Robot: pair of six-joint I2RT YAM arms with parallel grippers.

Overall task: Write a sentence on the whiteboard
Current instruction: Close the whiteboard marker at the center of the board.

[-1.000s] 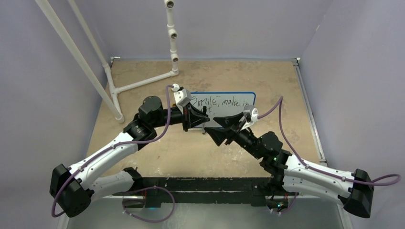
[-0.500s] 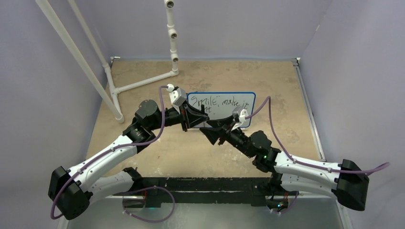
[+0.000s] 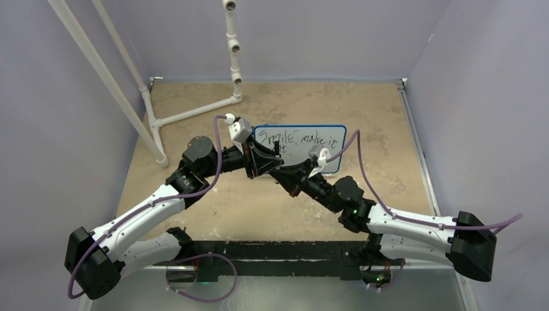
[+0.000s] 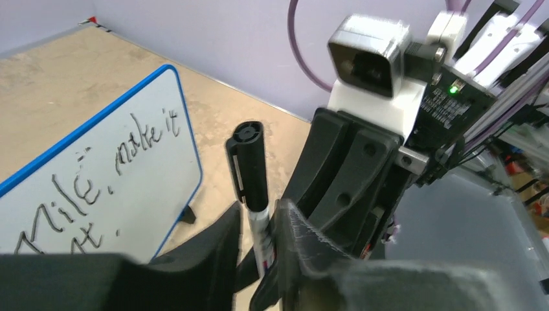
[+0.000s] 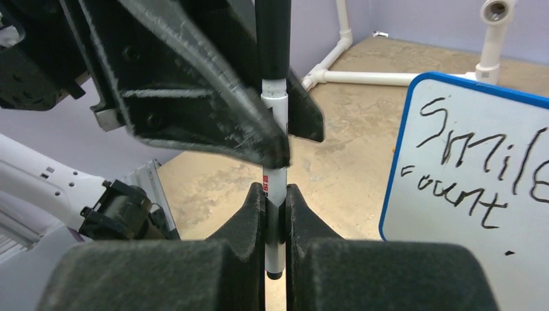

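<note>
The whiteboard (image 3: 298, 150) stands on its feet near the middle of the tan surface (image 3: 362, 103), with the sentence (image 3: 304, 138) in black across two lines. Just in front of it, the left tool (image 4: 259, 208) is letting go of one marker (image 5: 272, 65), which the right tool pinches at the end away from the black cap.

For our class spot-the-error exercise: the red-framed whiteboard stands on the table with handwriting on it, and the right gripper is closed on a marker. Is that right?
Not quite: the whiteboard has a blue frame, not red, as the right wrist view shows. The rest holds: handwriting on it, right gripper closed on the marker.
</note>
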